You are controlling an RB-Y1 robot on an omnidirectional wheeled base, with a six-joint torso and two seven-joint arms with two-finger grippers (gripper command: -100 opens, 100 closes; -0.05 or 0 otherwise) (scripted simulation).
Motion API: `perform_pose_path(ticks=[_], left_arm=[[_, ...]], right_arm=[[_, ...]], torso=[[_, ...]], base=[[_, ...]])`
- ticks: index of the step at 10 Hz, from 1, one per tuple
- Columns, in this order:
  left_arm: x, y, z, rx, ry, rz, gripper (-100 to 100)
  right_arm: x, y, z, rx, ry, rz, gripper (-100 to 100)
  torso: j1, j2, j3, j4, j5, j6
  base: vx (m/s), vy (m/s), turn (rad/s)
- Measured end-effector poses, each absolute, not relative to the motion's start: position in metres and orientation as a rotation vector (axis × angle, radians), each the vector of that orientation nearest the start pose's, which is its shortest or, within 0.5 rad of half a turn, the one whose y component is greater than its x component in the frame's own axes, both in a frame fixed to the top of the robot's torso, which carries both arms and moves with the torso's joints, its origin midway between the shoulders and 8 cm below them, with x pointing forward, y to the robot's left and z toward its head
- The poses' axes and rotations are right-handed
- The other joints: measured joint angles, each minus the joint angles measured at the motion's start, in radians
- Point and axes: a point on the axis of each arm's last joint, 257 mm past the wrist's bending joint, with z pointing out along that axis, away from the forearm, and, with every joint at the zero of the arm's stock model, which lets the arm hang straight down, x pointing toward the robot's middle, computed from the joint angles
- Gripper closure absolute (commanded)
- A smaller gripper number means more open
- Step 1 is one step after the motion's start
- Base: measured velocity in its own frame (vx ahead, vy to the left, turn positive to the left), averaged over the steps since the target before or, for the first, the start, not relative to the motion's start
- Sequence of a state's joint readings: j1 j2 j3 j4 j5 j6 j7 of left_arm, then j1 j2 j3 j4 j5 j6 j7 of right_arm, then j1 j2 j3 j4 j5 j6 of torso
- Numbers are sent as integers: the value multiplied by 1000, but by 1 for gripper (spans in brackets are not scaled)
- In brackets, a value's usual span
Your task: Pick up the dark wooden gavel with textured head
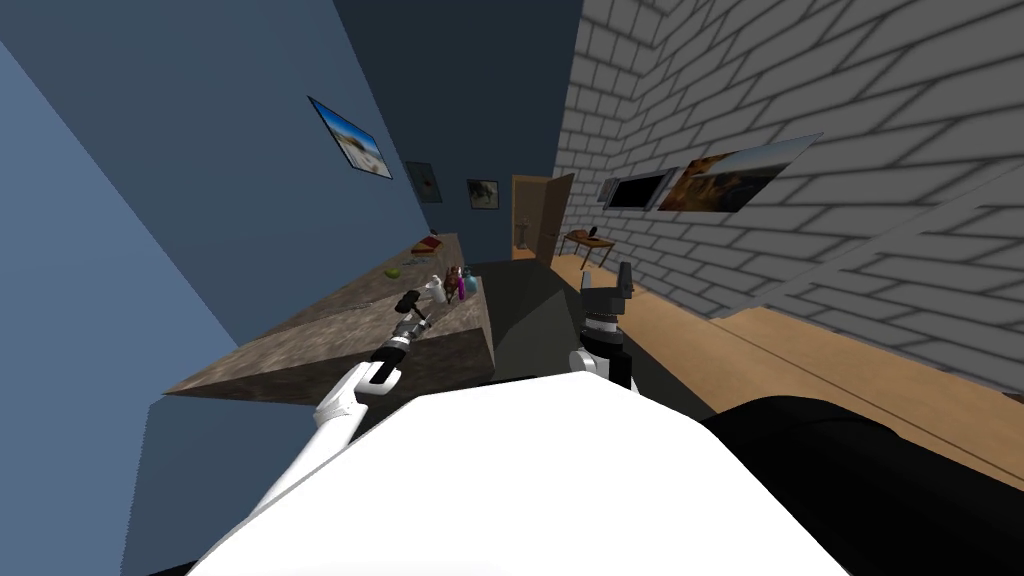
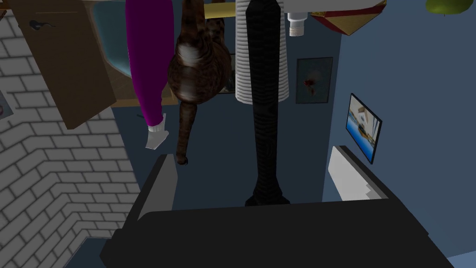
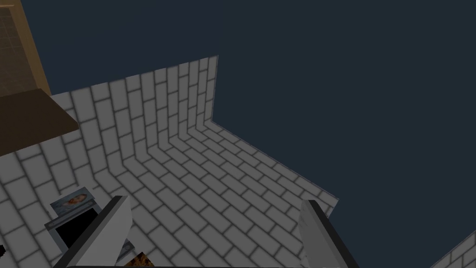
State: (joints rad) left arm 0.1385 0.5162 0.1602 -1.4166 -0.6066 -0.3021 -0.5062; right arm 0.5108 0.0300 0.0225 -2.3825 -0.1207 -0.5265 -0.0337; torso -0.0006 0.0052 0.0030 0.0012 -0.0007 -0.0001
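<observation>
Nearly ready: gavel lined up, not yet gripped.
Head view: the left gripper (image 1: 411, 304) hovered over the counter (image 1: 300, 345), the right gripper (image 1: 623, 282) well apart. Left wrist view: the gavel (image 2: 265, 116) ran between spread jaws, seemingly untouched; closing and lifting were left. Right wrist view: jaws spread, empty.

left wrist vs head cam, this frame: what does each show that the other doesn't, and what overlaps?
Left wrist, not head: the dark ribbed handle of the gavel standing between the open fingers of the left gripper, touching neither.
Head, not left wrist: the right gripper, off the end of the brown counter.
Both: the purple bottle, the brown figurine and the beach picture on the blue wall.
</observation>
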Motion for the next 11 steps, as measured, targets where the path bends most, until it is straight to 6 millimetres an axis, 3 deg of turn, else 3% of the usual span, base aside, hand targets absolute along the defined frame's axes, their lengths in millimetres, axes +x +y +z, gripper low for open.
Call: perform_pose_path(ticks=[2,4,5,7,9,11], left_arm=[[483,451,-256,33,1647,42,-100],[497,460,-246,35,1623,49,-100],[498,465,-253,26,1636,54,-100],[511,477,-241,22,1617,64,-100],[509,485,-256,1,1643,73,-100],[523,498,-241,-3,1621,80,-100]], right_arm=[[314,-287,70,666,417,1452,0],[314,-287,70,666,417,1452,0],[314,-287,70,666,417,1452,0],[314,-287,70,666,417,1452,0],[314,-287,70,666,417,1452,0],[314,-287,70,666,417,1452,0]], torso=[[1,-4,-2,-1,0,0],[0,-1,0,0,0,0],[1,-2,-1,0,0,0],[0,0,0,0,0,0],[1,-3,-2,-1,0,0],[-1,0,0,0,0,0]], base=[[-26,-21,-57],[-59,-24,-36],[-67,-32,-104],[-56,-23,-43],[-39,-21,-50],[-59,-29,-46]])
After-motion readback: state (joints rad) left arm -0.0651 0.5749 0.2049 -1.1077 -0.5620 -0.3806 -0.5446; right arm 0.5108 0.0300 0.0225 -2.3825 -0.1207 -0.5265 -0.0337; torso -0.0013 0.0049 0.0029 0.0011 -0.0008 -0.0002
